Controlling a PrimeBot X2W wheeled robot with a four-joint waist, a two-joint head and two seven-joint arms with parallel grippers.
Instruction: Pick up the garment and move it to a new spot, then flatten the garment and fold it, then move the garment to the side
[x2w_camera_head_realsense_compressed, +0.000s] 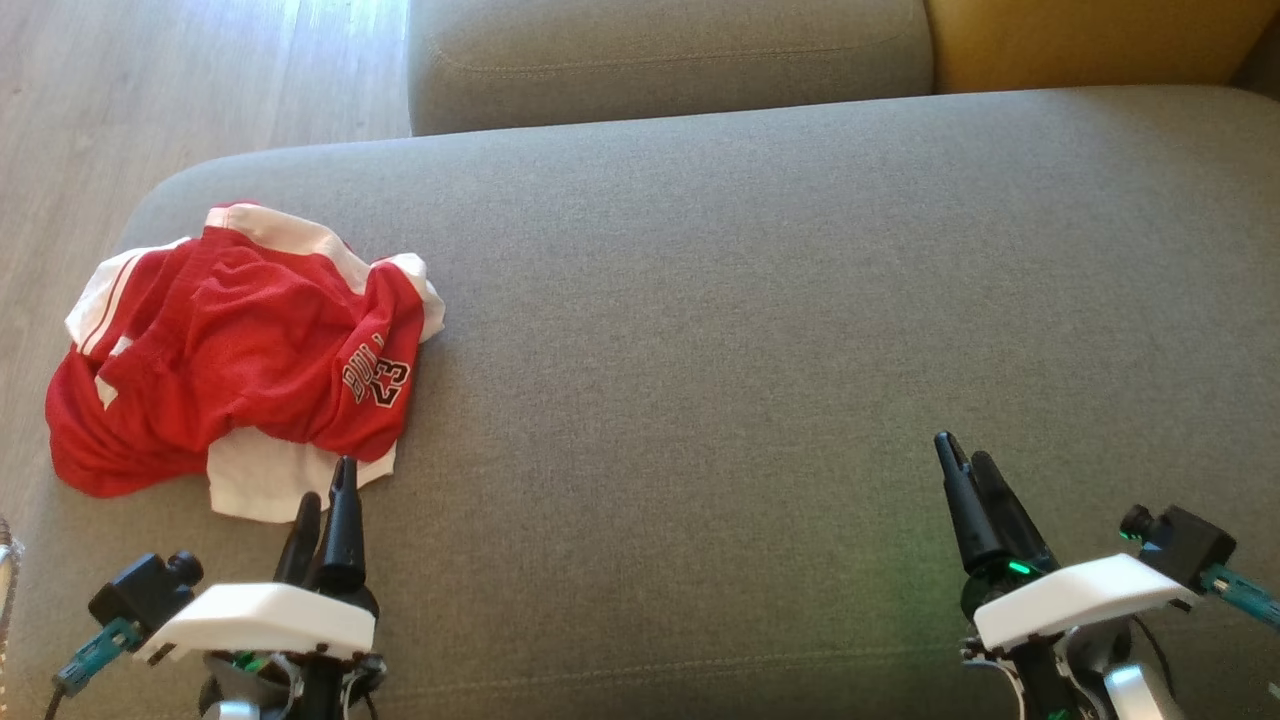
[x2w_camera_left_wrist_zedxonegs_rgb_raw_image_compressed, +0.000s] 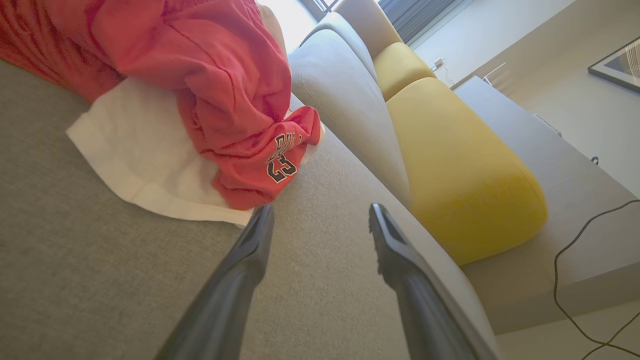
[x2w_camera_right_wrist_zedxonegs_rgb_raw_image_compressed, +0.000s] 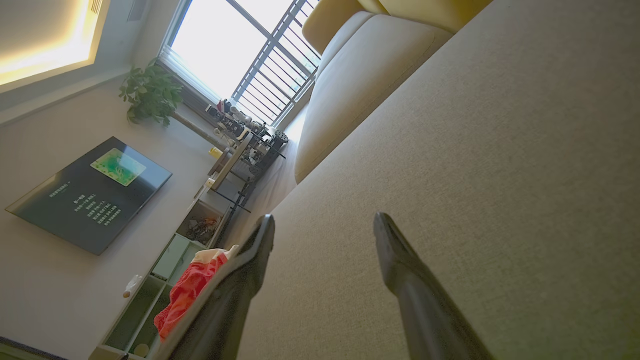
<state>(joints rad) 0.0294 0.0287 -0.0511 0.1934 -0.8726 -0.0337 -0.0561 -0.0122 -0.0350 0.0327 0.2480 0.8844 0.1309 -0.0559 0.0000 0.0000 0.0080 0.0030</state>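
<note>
Reaching for garment (x2w_camera_head_realsense_compressed: 240, 350): left gripper (x2w_camera_head_realsense_compressed: 328, 482), open and empty, sits just beside its near edge; pinch the bunched folds, I'd say. Right gripper (x2w_camera_head_realsense_compressed: 962, 448) open, well apart.

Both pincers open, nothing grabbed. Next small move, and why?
Probably ease the left pincer forward and down onto the near edge of the garment. Its jaws stand open and empty right by the white edge. The garment lies crumpled at the left end of the cushion, and the right pincer sits far off over bare fabric.
</note>
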